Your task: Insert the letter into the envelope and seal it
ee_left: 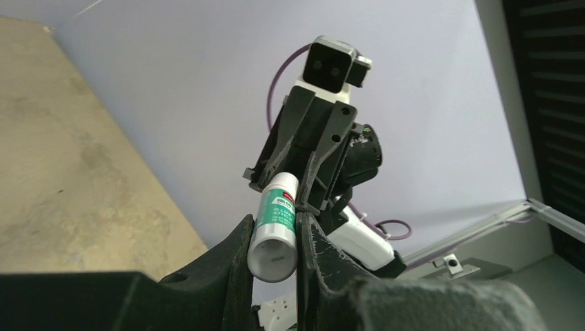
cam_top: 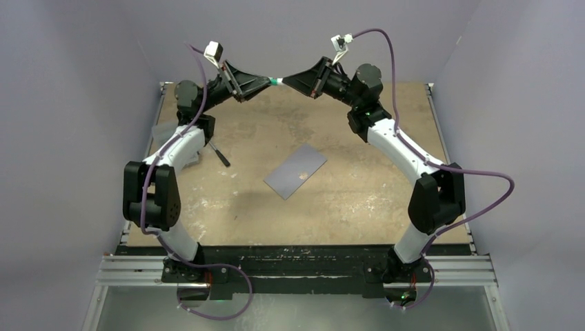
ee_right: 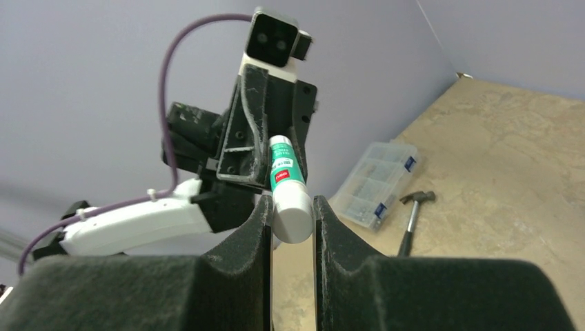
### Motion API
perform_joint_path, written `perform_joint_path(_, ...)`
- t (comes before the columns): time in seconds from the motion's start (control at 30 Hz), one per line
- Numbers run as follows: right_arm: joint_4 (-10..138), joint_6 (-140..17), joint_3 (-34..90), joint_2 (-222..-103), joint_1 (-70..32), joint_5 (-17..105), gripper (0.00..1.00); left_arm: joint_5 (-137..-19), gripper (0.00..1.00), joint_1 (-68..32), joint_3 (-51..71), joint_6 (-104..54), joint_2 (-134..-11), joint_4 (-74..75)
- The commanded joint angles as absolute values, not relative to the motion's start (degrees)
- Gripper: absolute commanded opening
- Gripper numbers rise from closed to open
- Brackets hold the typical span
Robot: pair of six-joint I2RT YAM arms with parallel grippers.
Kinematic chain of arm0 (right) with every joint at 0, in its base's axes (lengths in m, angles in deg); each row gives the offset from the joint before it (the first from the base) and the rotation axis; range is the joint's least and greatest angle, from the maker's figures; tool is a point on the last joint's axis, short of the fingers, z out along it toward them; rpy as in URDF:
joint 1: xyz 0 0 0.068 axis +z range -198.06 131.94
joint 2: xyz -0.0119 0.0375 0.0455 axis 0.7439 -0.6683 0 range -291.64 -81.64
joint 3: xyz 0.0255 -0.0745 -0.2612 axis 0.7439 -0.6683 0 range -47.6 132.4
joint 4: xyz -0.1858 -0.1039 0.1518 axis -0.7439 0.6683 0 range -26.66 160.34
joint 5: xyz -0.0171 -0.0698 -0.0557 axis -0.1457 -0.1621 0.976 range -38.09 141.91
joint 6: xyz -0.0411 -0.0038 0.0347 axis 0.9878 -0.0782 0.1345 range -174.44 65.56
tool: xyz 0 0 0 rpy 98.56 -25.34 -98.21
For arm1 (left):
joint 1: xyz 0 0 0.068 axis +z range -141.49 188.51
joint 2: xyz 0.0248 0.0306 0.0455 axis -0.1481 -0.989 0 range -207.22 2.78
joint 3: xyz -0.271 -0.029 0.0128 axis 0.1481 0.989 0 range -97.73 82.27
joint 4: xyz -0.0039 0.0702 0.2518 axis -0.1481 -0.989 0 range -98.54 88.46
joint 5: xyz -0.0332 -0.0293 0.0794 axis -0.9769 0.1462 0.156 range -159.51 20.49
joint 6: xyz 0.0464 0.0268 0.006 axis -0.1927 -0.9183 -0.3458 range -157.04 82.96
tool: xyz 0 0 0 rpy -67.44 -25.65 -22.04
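Note:
The grey-blue envelope (cam_top: 296, 170) lies flat at the middle of the table, far below both grippers. The letter is not in view as a separate sheet. High over the back of the table, a white and green glue stick (cam_top: 276, 81) hangs level between the two arms. My left gripper (cam_top: 269, 83) is shut on one end of the glue stick (ee_left: 276, 221), with its grey-white flat end between the fingers (ee_left: 238, 255). My right gripper (cam_top: 284, 81) is shut on the other, white end (ee_right: 290, 207). Each wrist view shows the opposite gripper holding the far end.
A clear ribbed plastic box (ee_right: 376, 183) and a hammer (ee_right: 412, 214) lie at the table's left side, the hammer (cam_top: 219, 153) just right of my left arm. Lilac walls close in the back and both sides.

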State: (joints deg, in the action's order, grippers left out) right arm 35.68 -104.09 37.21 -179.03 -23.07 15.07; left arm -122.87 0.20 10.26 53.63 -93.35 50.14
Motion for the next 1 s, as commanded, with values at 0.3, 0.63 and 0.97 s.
perform_joint_path(0.3,21.83,-117.63,36.77,-179.45,-20.78,8.73,0.0,-120.95,0.0,-5.13,10.9,64.62,-94.57,73.9)
perform_joint_path(0.63,32.83,-113.83,41.53,-181.29,-17.88,7.91,0.0,-116.66,0.0,-12.09,6.72,27.42,-88.21,33.24)
perform_joint_path(0.97,11.65,-131.89,38.14,-182.57,-16.25,1.5,0.0,-119.69,0.0,-15.14,7.07,29.57,-90.25,36.72)
